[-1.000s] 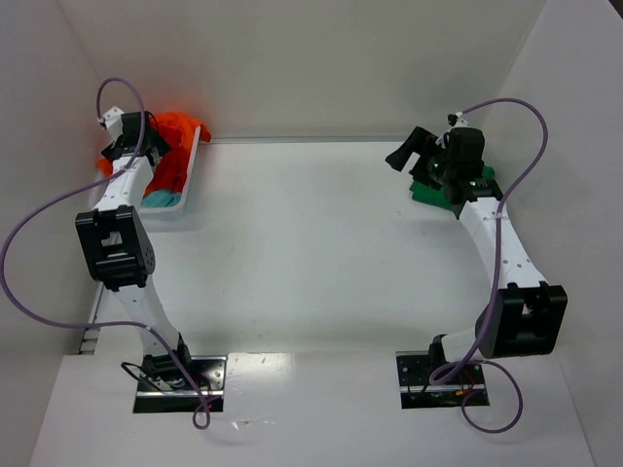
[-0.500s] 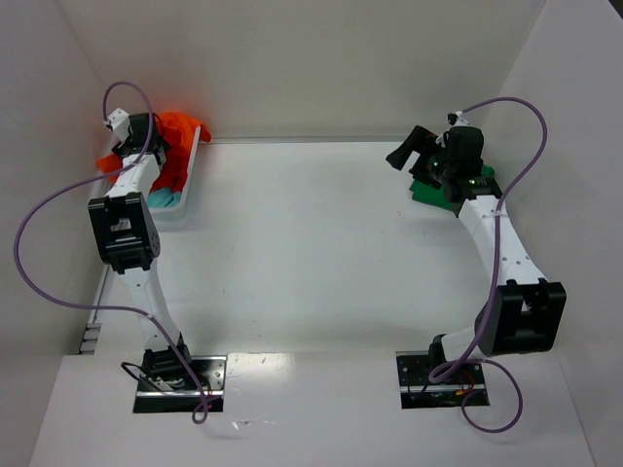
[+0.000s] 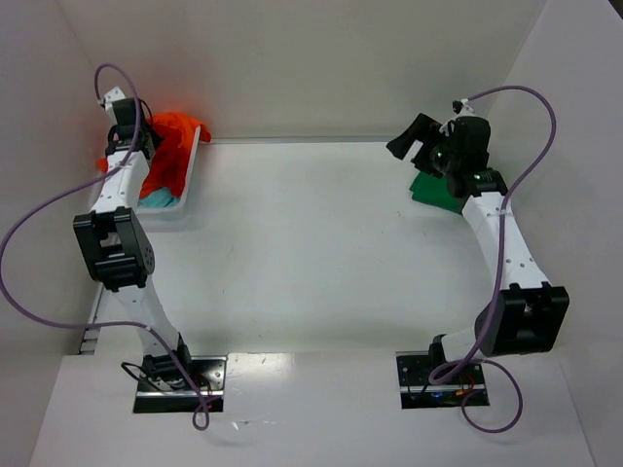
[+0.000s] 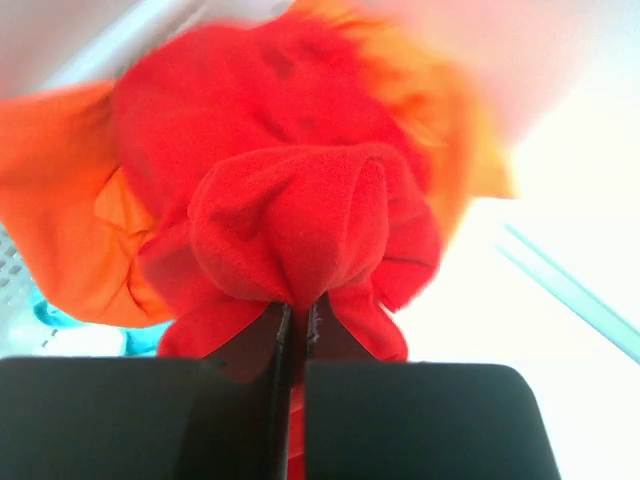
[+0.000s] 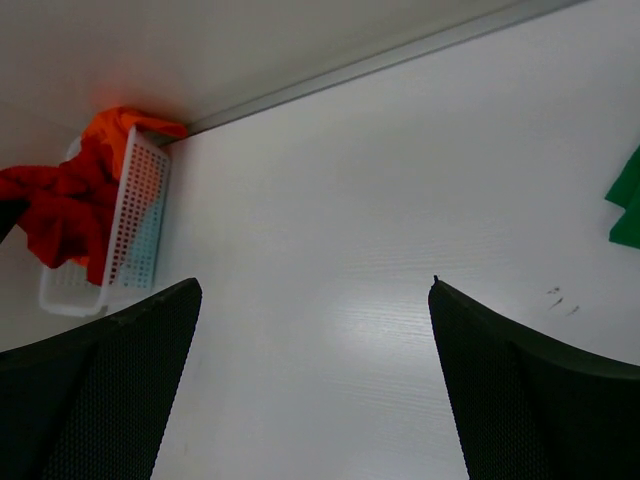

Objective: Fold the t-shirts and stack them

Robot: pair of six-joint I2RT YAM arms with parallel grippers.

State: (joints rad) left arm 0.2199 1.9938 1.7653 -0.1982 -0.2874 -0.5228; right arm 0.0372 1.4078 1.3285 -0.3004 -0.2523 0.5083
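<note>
A bright red t-shirt [image 4: 300, 210] bunches up right in front of my left gripper [image 4: 297, 310], whose jaws are shut on a fold of it. An orange t-shirt [image 4: 60, 230] lies behind it, and a bit of pale teal t-shirt [image 4: 45, 315] shows below. From above, the red cloth [image 3: 170, 146] spills over the white basket [image 3: 192, 175] at the back left, with teal cloth [image 3: 161, 197] inside. A dark green t-shirt [image 3: 435, 190] lies folded at the back right, under my right arm. My right gripper [image 3: 414, 141] hangs open above the table, holding nothing.
The white lattice basket [image 5: 135, 225] stands against the left wall in the back corner. Walls close the table in at the back and on both sides. Purple cables loop from both arms.
My left gripper went from open to shut, pinching the red t-shirt in the basket, and its wrist shifted slightly back. My right arm lifted a little.
</note>
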